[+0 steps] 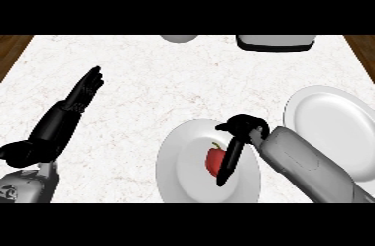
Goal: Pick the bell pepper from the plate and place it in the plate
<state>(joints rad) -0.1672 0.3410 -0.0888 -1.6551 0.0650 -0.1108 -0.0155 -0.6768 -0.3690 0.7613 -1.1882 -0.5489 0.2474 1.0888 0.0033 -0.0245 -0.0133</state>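
The pick-up step is in hand: the red bell pepper lies on the near plate, with the right hand down beside it and its straight fingers alongside the pepper, apparently touching but not curled round it. Next, I judge, the fingers must close on the pepper and carry it to the second plate at right. The left hand rests open at left, holding nothing.

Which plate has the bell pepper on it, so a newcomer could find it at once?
On the white marbled counter two white plates sit toward the right. Take the nearer plate, left of the other plate. It alone carries the red bell pepper, with the right hand reaching over it.
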